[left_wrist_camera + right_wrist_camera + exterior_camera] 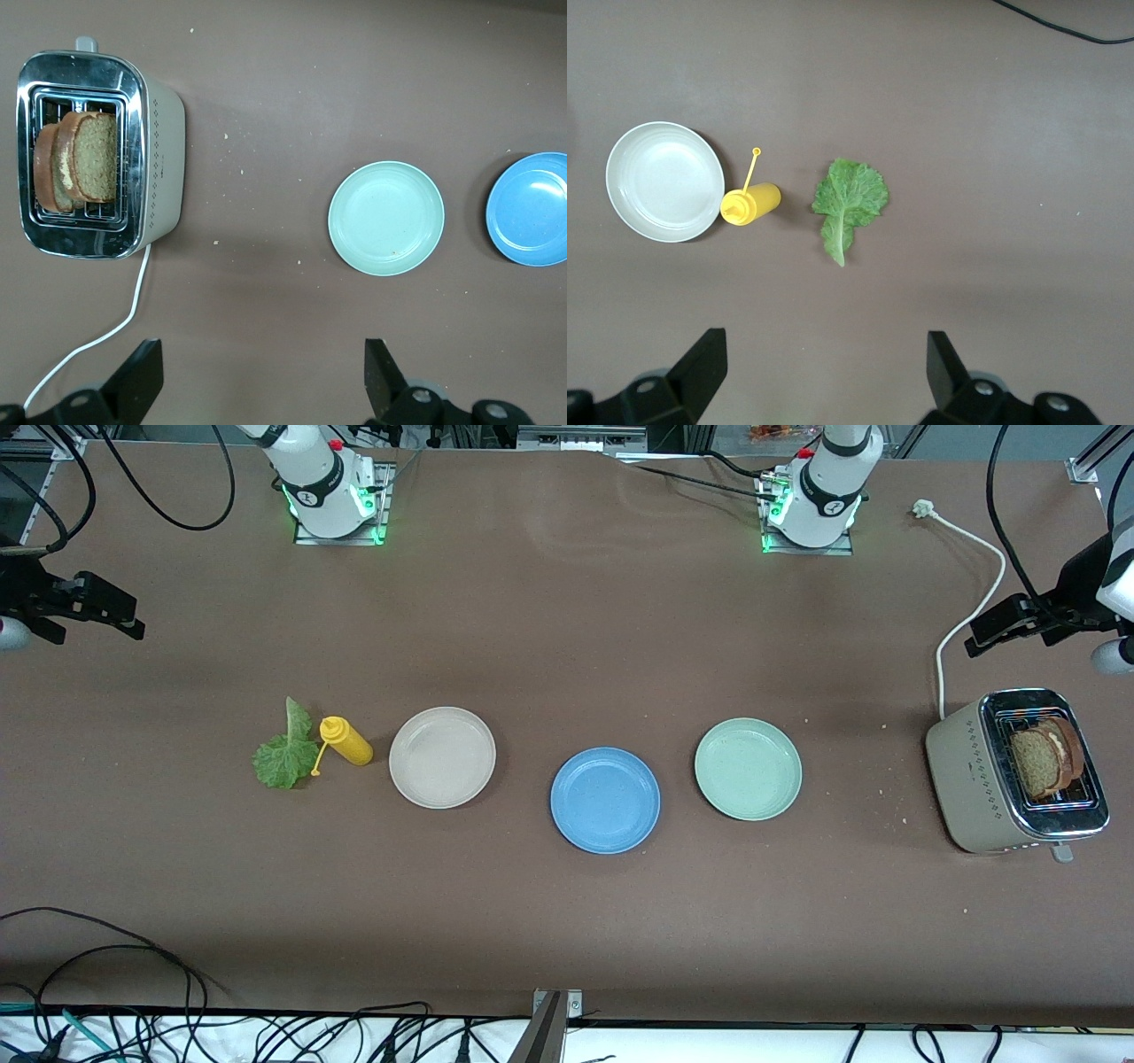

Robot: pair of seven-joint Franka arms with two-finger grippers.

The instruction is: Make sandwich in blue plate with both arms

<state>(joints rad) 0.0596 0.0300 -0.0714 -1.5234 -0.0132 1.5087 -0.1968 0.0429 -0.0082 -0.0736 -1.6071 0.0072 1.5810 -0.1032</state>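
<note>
Both grippers hung high at the edges of the front frame, jaws spread wide and holding nothing. At the far right edge, the left gripper (1010, 627) hovered over the table just above the toaster (970, 779) as the frame shows it, and its wrist view showed the open fingers (137, 379) at the bottom with the toaster at upper left. Two brown bread slices (1050, 760) stood in the slots, still waiting. At the far left edge, the right gripper (97, 611) waited over bare table, well apart from the lettuce leaf (285, 755) lying flat in the left-centre of the frame, the yellow sauce bottle (347, 741) on its side just beside it. Then came the beige plate (442, 757), and right of centre the pale green plate (748, 768). Between those two, slightly lower in the frame, sat the blue plate (605, 800), empty. Nothing had been assembled yet; by my reading this was the very start. Next, the left arm would need to drop onto a slice, pinch it by the upper crust and lift it straight out.
</note>
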